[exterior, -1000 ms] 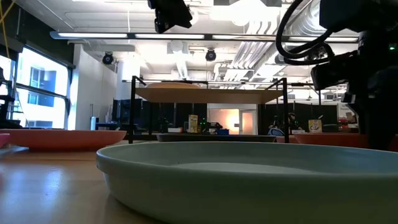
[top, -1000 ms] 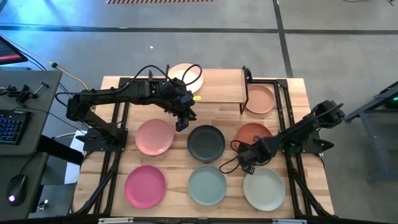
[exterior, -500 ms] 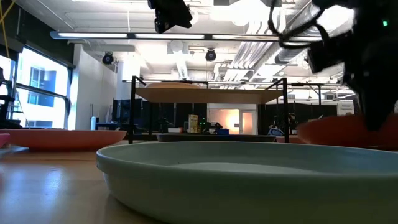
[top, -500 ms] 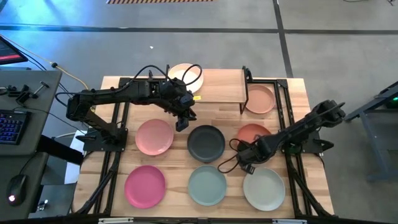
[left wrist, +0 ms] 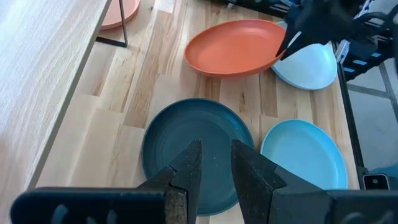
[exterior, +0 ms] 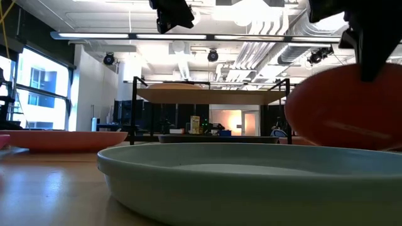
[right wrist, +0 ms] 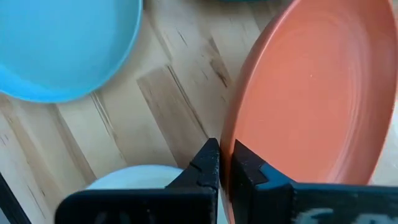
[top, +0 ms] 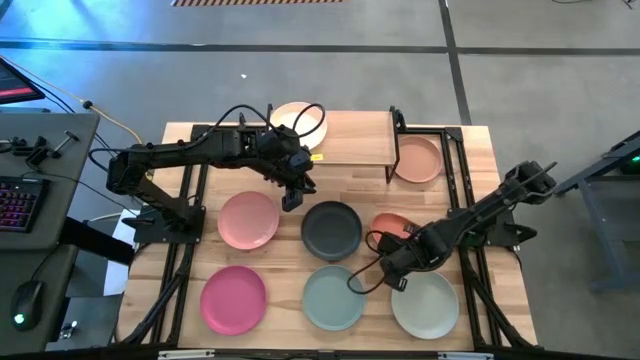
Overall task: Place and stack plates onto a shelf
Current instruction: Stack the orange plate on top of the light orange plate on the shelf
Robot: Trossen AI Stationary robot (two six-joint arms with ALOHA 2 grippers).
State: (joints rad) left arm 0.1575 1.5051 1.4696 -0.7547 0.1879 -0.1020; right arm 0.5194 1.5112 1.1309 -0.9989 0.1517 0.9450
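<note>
My right gripper (top: 398, 268) is shut on the terracotta plate (top: 393, 227), which stands tilted between the charcoal plate (top: 331, 230) and the off-white plate (top: 425, 303). In the low view the terracotta plate (exterior: 345, 107) is raised. My left gripper (top: 292, 197) hovers above the table between the pink plate (top: 248, 220) and the charcoal plate, its fingers a narrow gap apart and touching nothing. The shelf (top: 355, 138) stands at the far edge. Another off-white plate (top: 298, 122) lies on its left end. The peach plate (top: 418, 158) lies at its right end. My right gripper pinches the terracotta plate's rim (right wrist: 227, 155) on its near side. One finger (right wrist: 249, 168) is on the hollow upper face and one finger (right wrist: 208, 158) on the underside. The fingers slant in from the table's right. The held side is raised and the plate is tilted; whether its far rim touches the table I cannot tell.
The magenta plate (top: 233, 298) and the pale teal plate (top: 333, 297) lie flat near the near edge. Black arm frames run along both sides of the table. A desk with a keyboard (top: 20, 200) stands left of the table.
My right gripper has moved a little toward the near edge and up, shut on the terracotta plate's rim. The plate has tipped from lying flat to a steep tilt, its held near side rising well above the table in the low view.
</note>
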